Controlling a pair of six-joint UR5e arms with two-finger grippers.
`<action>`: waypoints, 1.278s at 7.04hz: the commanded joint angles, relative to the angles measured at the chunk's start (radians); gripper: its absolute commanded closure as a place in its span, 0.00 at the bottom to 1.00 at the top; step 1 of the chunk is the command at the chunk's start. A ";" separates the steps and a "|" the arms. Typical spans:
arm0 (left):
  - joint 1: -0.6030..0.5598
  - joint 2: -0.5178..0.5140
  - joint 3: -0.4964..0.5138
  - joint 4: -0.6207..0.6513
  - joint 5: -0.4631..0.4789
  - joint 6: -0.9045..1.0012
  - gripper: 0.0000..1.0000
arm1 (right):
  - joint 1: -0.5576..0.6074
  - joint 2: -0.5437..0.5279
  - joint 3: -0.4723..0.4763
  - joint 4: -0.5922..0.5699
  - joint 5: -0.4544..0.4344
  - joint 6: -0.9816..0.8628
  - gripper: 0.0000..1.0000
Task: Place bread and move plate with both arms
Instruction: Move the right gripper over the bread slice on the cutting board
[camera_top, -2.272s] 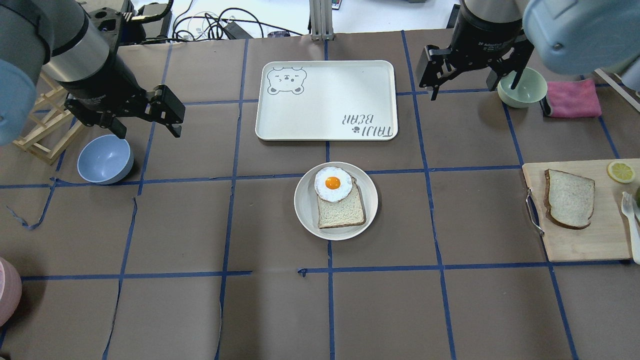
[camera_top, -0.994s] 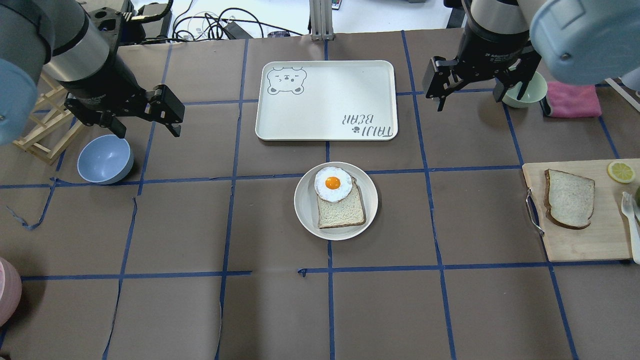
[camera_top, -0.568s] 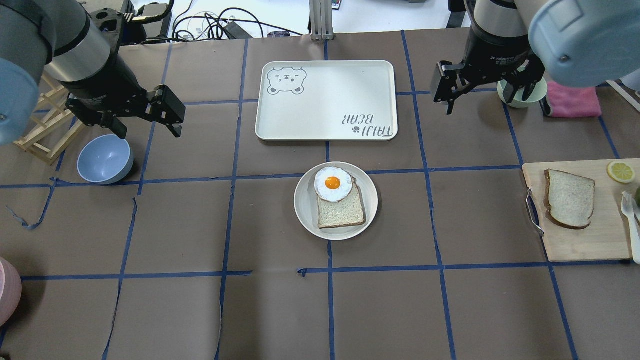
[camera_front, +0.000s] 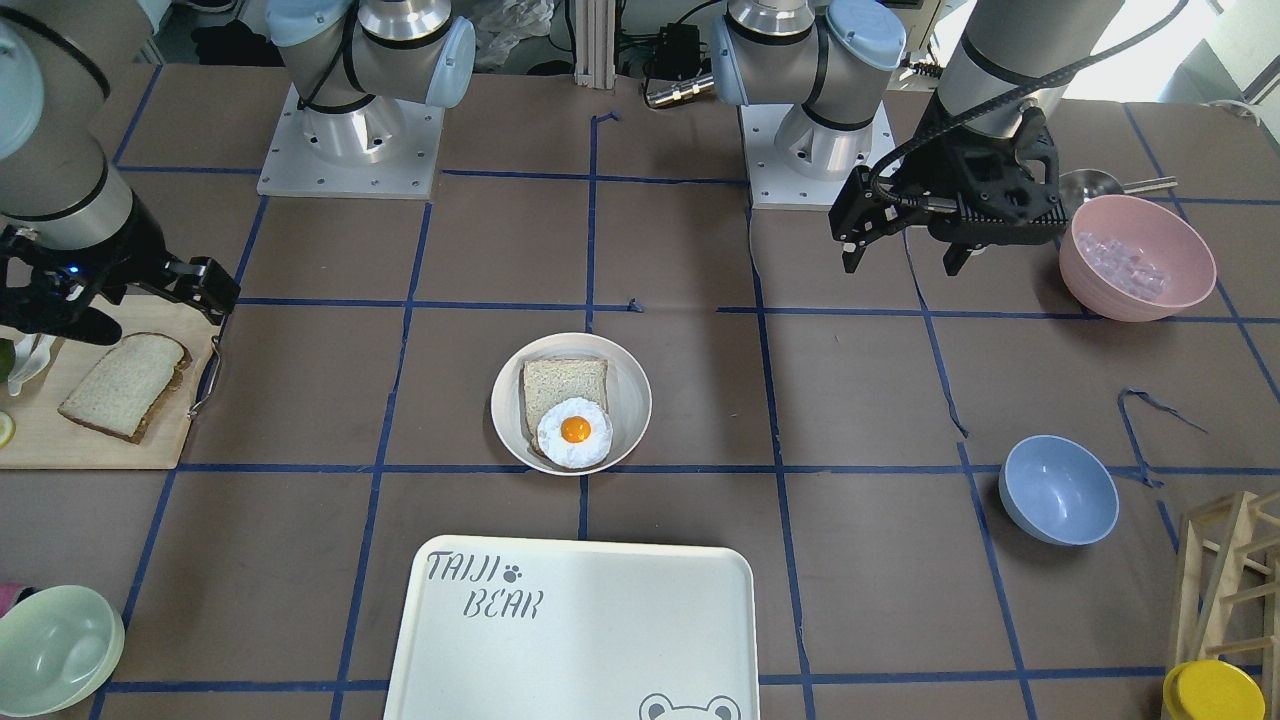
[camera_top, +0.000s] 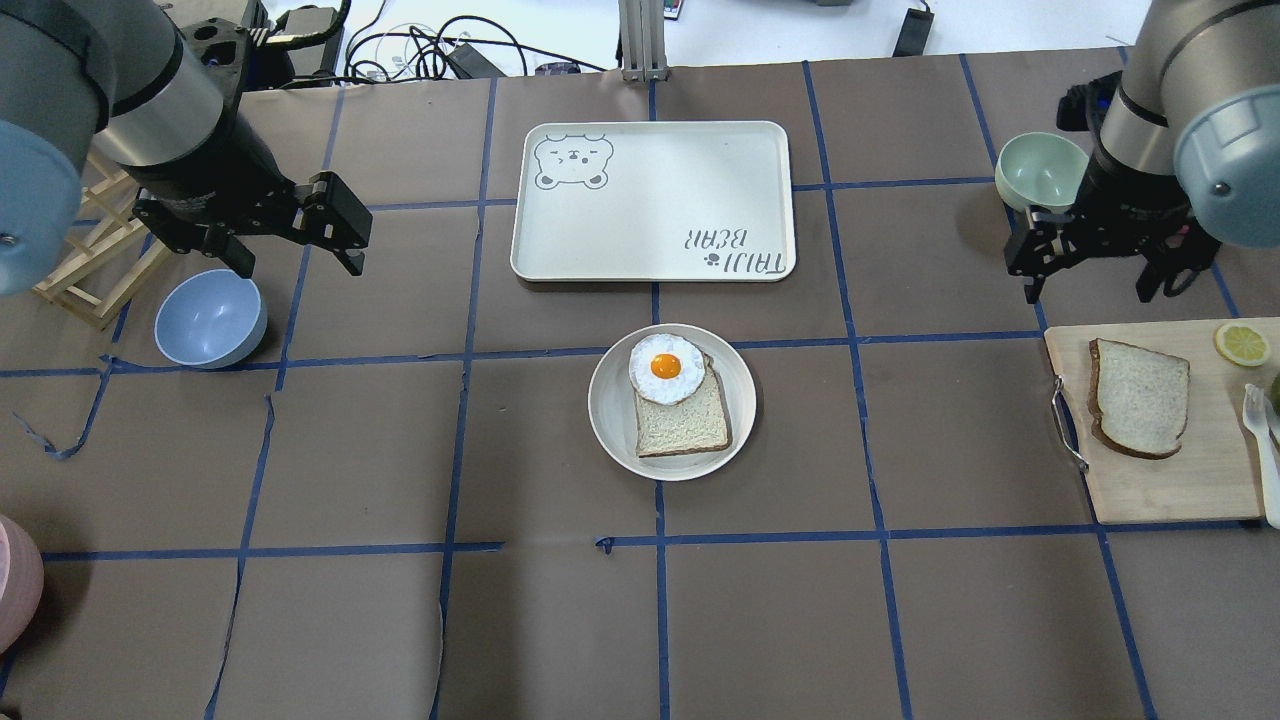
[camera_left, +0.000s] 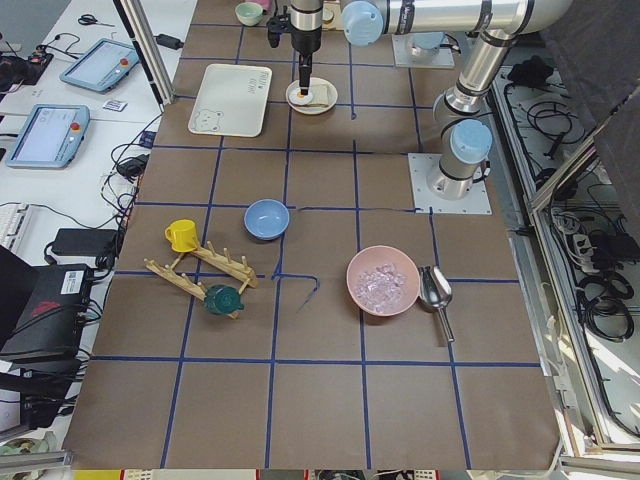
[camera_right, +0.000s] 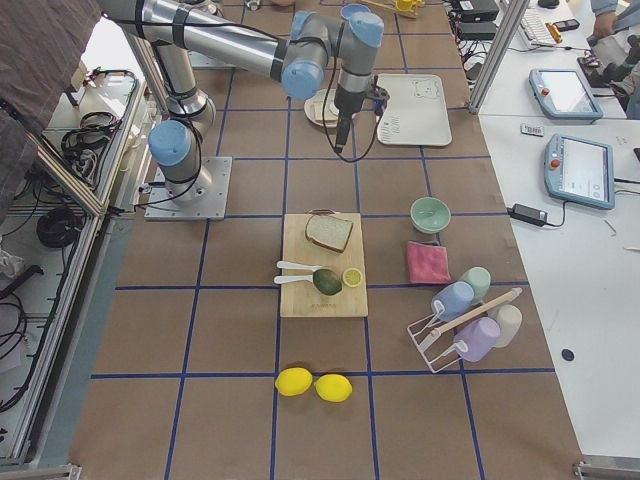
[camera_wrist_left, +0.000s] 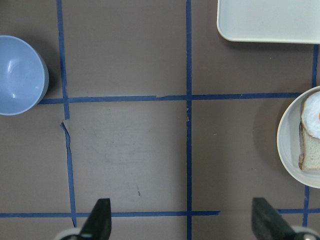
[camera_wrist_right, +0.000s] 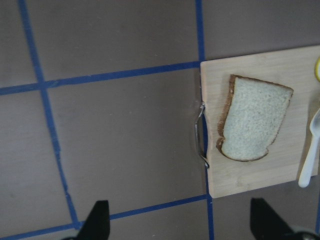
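Bread (camera_top: 1140, 397): lying untouched on the cutting board (camera_top: 1180, 470), well to the plate's right.
Plate (camera_top: 610, 410): mid-table, carrying a squarer slice (camera_top: 685, 425) and a fried egg (camera_top: 665, 368).
Right arm (camera_top: 1140, 150): well right of the plate, jaws spread, empty.
Left arm (camera_top: 170, 110): well left of the plate, jaws spread, empty.
Progress: nothing appears done; picking up the bread, setting it on the plate and the two-arm plate move all remain.

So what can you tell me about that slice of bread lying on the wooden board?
The bread is one pale, speckled slice with a dark brown crust, rounded at one end. It lies flat near the handle end of the wooden cutting board, touching nothing else. The right pincer hangs open nearby, clear of it.
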 joint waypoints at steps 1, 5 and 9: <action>0.001 -0.008 0.005 0.007 -0.002 0.000 0.00 | -0.125 0.064 0.200 -0.333 -0.115 -0.018 0.00; 0.001 -0.005 0.003 0.009 -0.002 -0.001 0.00 | -0.163 0.210 0.285 -0.651 -0.097 -0.103 0.00; -0.001 -0.014 0.000 0.021 -0.005 -0.004 0.00 | -0.165 0.235 0.288 -0.660 -0.095 -0.107 0.00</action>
